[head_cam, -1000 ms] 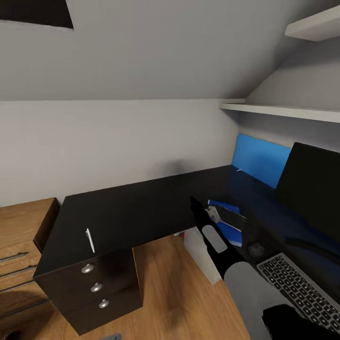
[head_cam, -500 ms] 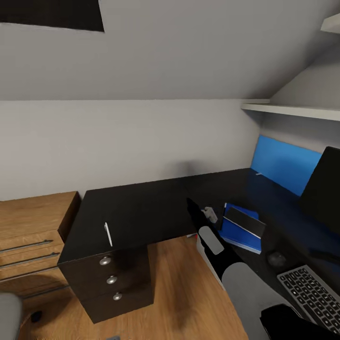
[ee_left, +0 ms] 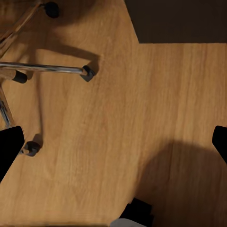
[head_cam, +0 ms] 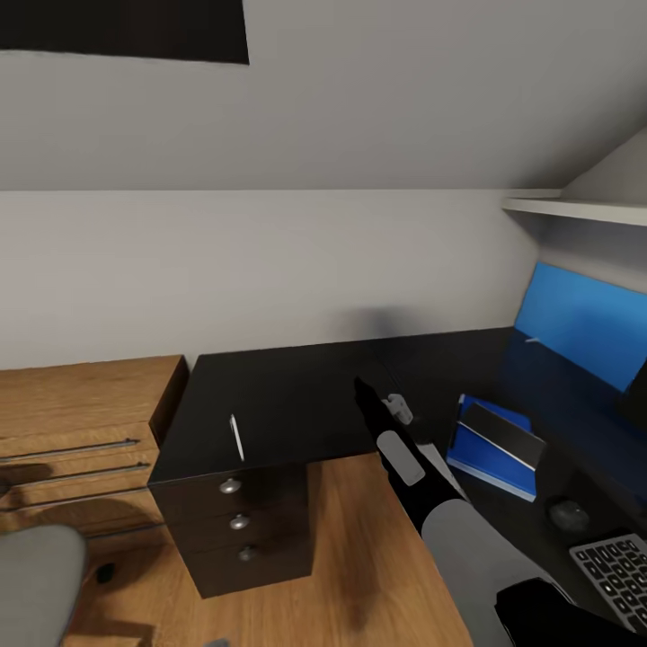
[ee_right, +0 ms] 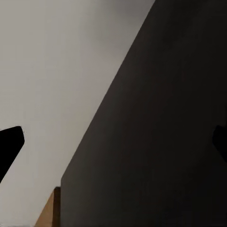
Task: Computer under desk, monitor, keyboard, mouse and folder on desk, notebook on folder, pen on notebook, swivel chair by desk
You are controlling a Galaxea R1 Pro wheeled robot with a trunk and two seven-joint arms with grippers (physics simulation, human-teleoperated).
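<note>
Black L-shaped desk (head_cam: 296, 395) against grey wall, three silver-knobbed drawers (head_cam: 238, 521) at its near end. White pen (head_cam: 236, 438) flat on desktop above drawers, near front edge, well apart from everything else. Blue folder (head_cam: 490, 454) further along desk to the right, black notebook (head_cam: 505, 431) on top of it. Black mouse (head_cam: 568, 514) just beyond folder, keyboard (head_cam: 615, 571) corner at lower right edge of head view, both on desk. Blue panel (head_cam: 584, 323) against wall behind desk. Light wooden chest (head_cam: 72, 431) with bar handles beside drawer end. Grey seat of swivel chair (head_cam: 36, 580) at lower left, on wood floor (head_cam: 359, 557). Right arm reaching forward over desk edge, right gripper (ee_right: 113, 142) above dark desktop, fingers far apart, nothing between. Left gripper (ee_left: 113, 142) pointing down at floor, fingers (ee_left: 9, 146) also spread wide, empty; chrome chair base and castors (ee_left: 87, 72) below it.
</note>
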